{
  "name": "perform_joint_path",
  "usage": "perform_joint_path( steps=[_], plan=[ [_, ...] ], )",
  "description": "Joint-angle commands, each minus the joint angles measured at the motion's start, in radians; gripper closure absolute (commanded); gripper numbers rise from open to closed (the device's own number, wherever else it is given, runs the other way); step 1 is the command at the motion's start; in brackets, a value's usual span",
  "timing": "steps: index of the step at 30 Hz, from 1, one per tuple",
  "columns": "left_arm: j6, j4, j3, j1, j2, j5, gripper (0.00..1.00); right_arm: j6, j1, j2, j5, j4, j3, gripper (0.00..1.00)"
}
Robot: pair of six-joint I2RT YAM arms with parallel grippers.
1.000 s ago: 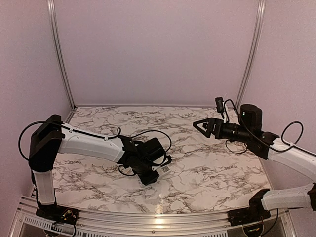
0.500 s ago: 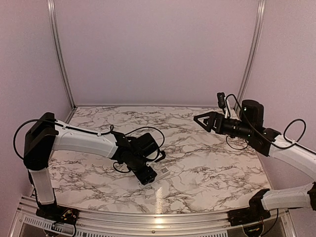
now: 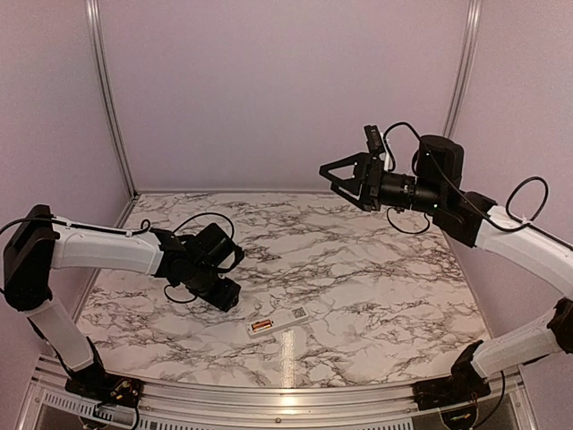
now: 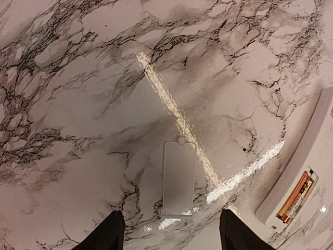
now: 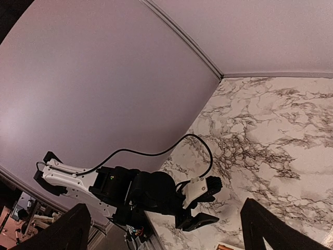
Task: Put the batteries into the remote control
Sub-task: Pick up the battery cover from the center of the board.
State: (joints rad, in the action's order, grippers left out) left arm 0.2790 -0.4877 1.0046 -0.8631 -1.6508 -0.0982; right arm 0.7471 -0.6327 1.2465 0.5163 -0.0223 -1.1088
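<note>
Marble table (image 3: 385, 296): near its front edge I see the remote control (image 3: 279, 320) lying bay-up, an orange battery (image 4: 295, 197) seated inside. Left of it, my left gripper (image 4: 169, 237) hovers spread and empty above a loose white cover (image 4: 179, 178). Farther back, my right gripper (image 3: 333, 176) hangs raised, wide apart, holding nothing.

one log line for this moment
left gripper open near battery cover | right gripper open, raised | remote on table, bay open, battery inside
</note>
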Motion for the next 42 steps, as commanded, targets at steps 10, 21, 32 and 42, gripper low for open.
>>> perform_joint_path(
  steps=[10,21,32,42],
  plan=[
    [0.047,-0.025,-0.034,0.0,-0.058,0.002,0.46,0.094,-0.028,0.023,0.068,0.014,-0.126,0.01],
    [0.049,-0.025,-0.03,-0.005,-0.094,0.024,0.6,-0.023,-0.022,-0.007,-0.014,0.127,-0.081,0.01],
    [0.043,-0.013,-0.019,-0.034,-0.126,0.044,0.62,-0.025,0.031,-0.01,0.055,0.076,0.022,0.01],
    [0.039,0.024,-0.037,-0.042,-0.129,0.089,0.49,-0.011,0.066,-0.011,0.085,0.052,0.046,0.01]
  ],
)
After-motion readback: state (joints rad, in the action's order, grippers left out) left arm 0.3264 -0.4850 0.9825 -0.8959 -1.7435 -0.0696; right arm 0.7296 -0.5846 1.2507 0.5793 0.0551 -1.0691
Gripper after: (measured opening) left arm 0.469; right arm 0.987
